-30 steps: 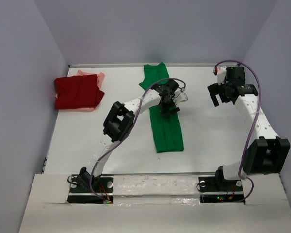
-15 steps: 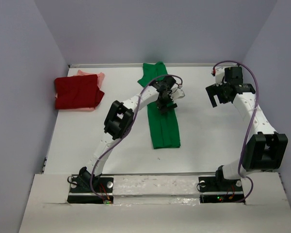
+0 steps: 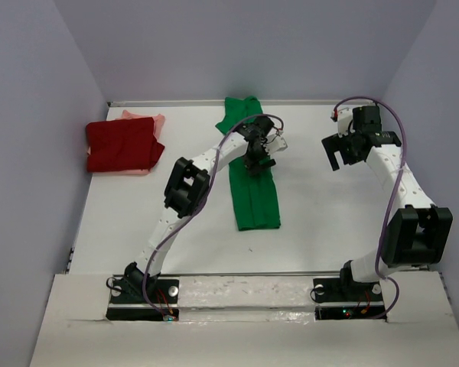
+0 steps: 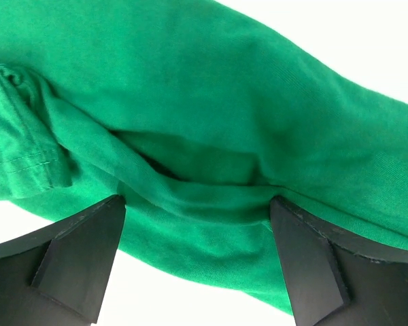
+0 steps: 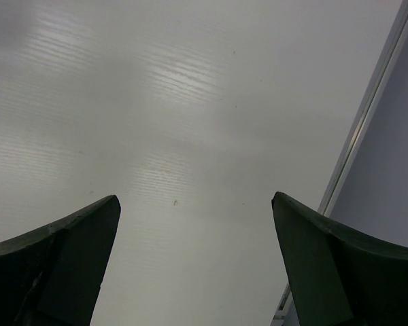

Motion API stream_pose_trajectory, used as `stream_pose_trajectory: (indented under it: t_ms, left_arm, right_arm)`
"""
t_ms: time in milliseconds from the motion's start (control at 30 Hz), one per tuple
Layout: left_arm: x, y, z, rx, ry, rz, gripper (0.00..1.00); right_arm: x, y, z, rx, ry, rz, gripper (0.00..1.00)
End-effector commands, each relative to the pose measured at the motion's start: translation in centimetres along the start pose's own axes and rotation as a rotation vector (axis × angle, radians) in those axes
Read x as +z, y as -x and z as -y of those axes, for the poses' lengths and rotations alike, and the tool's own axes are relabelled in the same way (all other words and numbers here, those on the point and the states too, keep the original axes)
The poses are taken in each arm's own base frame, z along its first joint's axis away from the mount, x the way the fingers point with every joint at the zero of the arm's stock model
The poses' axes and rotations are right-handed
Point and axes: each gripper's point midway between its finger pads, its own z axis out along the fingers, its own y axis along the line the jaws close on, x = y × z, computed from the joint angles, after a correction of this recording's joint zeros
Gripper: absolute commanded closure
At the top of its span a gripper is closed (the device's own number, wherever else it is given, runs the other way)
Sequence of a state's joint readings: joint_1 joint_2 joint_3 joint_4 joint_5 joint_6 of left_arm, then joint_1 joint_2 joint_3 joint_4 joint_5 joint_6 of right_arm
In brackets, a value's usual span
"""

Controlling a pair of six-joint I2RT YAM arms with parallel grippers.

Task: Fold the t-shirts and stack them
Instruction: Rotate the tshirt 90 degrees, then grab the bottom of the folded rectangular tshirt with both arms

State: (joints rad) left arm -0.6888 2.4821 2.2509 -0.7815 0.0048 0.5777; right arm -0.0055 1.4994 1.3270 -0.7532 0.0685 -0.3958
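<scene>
On the white worktop (image 3: 329, 222) nearest you, the bright green cotton t-shirt (image 3: 254, 187), folded into a long narrow strip, runs away from the arm bases toward the back wall. Its near end now sits a little further left and further from you than a second ago, so the strip lies straighter. Your left end effector (image 3: 258, 151) hangs over the strip's far half, and it has moved back and slightly left with the cloth. In the left wrist view it (image 4: 197, 210) is released, jaws spread wide either side of a raised fold of green fabric. The tips may be resting on the cloth, but that is hard to judge. Your right end effector (image 3: 343, 150) is also released, holds nothing over bare worktop, and has drifted slightly left. At far left, the folded dark red t-shirt (image 3: 122, 145) lies on the pale salmon-pink t-shirt (image 3: 156, 122), unchanged.
</scene>
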Motion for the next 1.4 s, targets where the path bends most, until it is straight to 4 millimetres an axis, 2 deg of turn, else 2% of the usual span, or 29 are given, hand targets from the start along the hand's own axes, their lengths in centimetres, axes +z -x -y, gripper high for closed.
stream_pose_trajectory:
  t_ms: [0,233,367,400,433,467,533,567,633,667,733,767,800,833,867,900,967,1000,1067,1100,1133,1267,1300,1367]
  left_arm:
    - [0.4,-1.4,-2.1,-0.009,0.046,-0.054,0.01]
    - [0.1,-1.1,-2.4,-0.02,0.058,-0.052,0.01]
    - [-3.3,0.4,-1.1,-0.054,-0.012,0.009,0.01]
    - [-5.5,1.3,-0.7,-0.057,-0.025,0.049,0.01]
    - [-6.8,1.9,0.1,-0.054,-0.043,0.072,0.01]
    - [-9.6,2.7,0.5,-0.053,-0.053,0.113,0.01]
    - [-12.0,3.2,2.8,-0.053,-0.118,0.14,0.01]
    - [-14.3,3.5,3.5,-0.052,-0.133,0.175,0.01]
    - [-16.4,3.8,5.0,-0.048,-0.159,0.2,0.01]
    - [-18.2,3.7,6.4,-0.047,-0.192,0.219,0.01]
    - [-20.0,2.9,8.3,-0.065,-0.243,0.22,0.01]
    - [-21.3,3.2,8.4,-0.074,-0.248,0.253,0.01]
    - [-20.5,1.8,9.7,-0.09,-0.295,0.217,0.01]
    - [-20.4,1.2,10.2,-0.094,-0.305,0.215,0.01]
    - [-20.9,0.5,10.6,-0.09,-0.31,0.219,0.01]
    - [-18.8,-1.8,11.4,-0.113,-0.312,0.157,0.01]
    - [-18.2,-4.2,12.3,-0.107,-0.313,0.112,0.01]
    - [-16.9,-6.6,13.2,-0.122,-0.327,0.046,0.01]
    - [-16.6,-8.1,13.8,-0.118,-0.338,0.037,0.01]
    - [-15.6,-10.1,14.3,-0.135,-0.34,-0.008,0.01]
    - [-14.7,-11.5,14.7,-0.143,-0.34,-0.028,0.01]
    - [-12.6,-13.7,14.6,-0.207,-0.326,-0.04,0.01]
    - [-12.0,-14.8,15.3,-0.221,-0.353,-0.059,0.01]
    - [-11.2,-15.3,15.9,-0.243,-0.379,-0.061,0.01]
  right_arm:
    - [-0.7,0.5,-0.2,0.018,0.017,0.031,0.01]
    - [-0.9,0.6,-0.7,0.025,0.048,0.032,0.01]
    - [-1.5,1.3,-1.3,0.017,0.092,0.053,0.01]
    - [-1.7,1.3,-1.4,0.012,0.101,0.052,0.01]
    - [-2.0,1.9,-1.2,0.007,0.102,0.066,0.01]
    - [-2.1,2.2,-1.2,0.004,0.109,0.072,0.01]
    - [-2.4,3.0,-1.2,0.001,0.12,0.082,0.01]
    - [-2.6,3.7,-1.4,0.002,0.145,0.095,0.0]
    - [-2.5,3.9,-1.9,0.006,0.178,0.094,0.0]
    - [-3.0,4.5,-2.5,0.007,0.22,0.108,0.0]
    - [-3.6,5.0,-4.5,0.019,0.342,0.106,0.0]
    - [-3.7,5.5,-5.0,0.024,0.381,0.122,0.0]
    - [-4.0,4.6,-6.2,0.032,0.444,0.084,0.0]
    - [-3.9,4.3,-7.4,0.023,0.498,0.059,0.0]
    - [-4.1,3.9,-9.2,0.015,0.575,0.042,0.02]
    - [-4.3,2.8,-10.4,0.009,0.622,0.004,0.06]
    - [-4.0,1.4,-12.5,-0.009,0.688,-0.046,0.08]
    - [-3.4,-0.4,-13.5,-0.013,0.712,-0.099,0.1]
    - [-2.8,-2.0,-14.4,-0.011,0.737,-0.152,0.12]
    - [-2.6,-3.3,-15.6,-0.019,0.778,-0.2,0.16]
    - [-2.7,-3.7,-16.6,-0.02,0.816,-0.217,0.18]
    - [-2.5,-5.4,-19.4,-0.025,0.909,-0.3,0.19]
    - [-2.3,-5.8,-20.1,-0.019,0.937,-0.327,0.21]
    - [-2.2,-6.2,-21.0,-0.013,0.972,-0.352,0.21]
